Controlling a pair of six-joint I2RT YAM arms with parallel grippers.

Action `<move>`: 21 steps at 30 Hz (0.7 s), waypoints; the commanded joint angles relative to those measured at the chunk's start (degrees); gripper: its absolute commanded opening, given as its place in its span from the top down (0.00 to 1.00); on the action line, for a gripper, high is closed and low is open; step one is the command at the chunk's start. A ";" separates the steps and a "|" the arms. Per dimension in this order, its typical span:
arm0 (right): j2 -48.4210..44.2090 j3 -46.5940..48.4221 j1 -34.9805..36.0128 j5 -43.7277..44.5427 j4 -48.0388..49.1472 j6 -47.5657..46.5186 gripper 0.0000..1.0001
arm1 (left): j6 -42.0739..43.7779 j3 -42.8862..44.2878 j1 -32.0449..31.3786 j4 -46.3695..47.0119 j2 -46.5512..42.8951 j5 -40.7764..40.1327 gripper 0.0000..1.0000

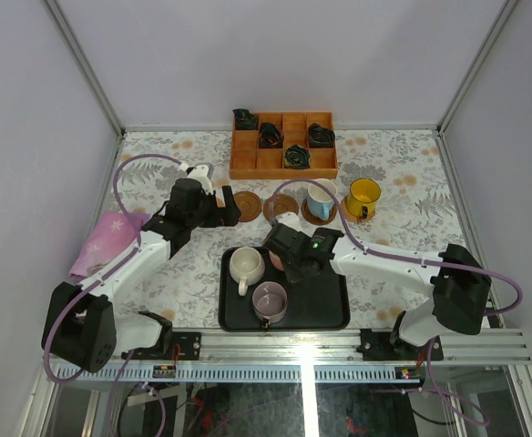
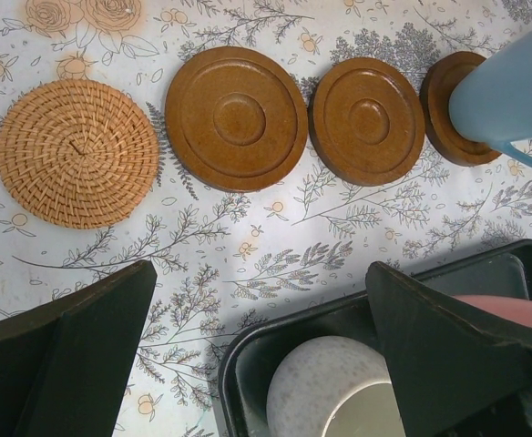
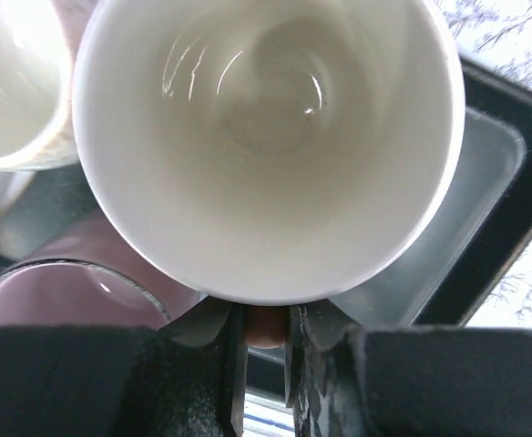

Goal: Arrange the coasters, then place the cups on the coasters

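Right claw [image 3: 266, 319] tight on near side of upright pink cup [image 3: 266, 146], mouth skyward; left claw [image 2: 259, 305] released.

We can read no words, numbers, brands or signs in any view. The green marks on the dark objects [image 1: 296, 156] in the orange box [image 1: 284, 171], at upper centre of the top view, are too small for us to make out.

5 are counted in all: cream cup [image 1: 246, 264], mauve cup [image 1: 270, 300], pink cup [image 2: 526, 311], light blue cup [image 1: 321, 194], yellow cup [image 1: 363, 196]. 2 woven coasters [image 2: 76, 152] and 3 brown coasters [image 2: 237, 118] [image 2: 368, 120] [image 2: 444, 109] are seen. 1 tray [image 1: 332, 314], 1 box [image 1: 248, 165], 4 dark objects [image 1: 244, 118] [image 1: 271, 135] [image 1: 321, 135] [image 1: 295, 156] and 1 cloth [image 1: 107, 238] are tallied.
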 commanded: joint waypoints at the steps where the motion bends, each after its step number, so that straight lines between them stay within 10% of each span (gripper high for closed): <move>1: -2.65 10.03 1.17 10.58 -2.29 -1.21 1.00 | 1.07 -0.41 -0.31 0.30 -1.26 -1.14 0.00; 10: 5.26 21.36 -0.13 23.89 -2.40 -6.52 1.00 | 1.26 -0.23 -0.24 0.08 -1.79 -1.38 0.00; 21: 16.67 29.70 -10.61 17.13 1.27 -4.75 1.00 | 1.68 0.37 -0.29 -1.13 -2.10 -2.32 0.00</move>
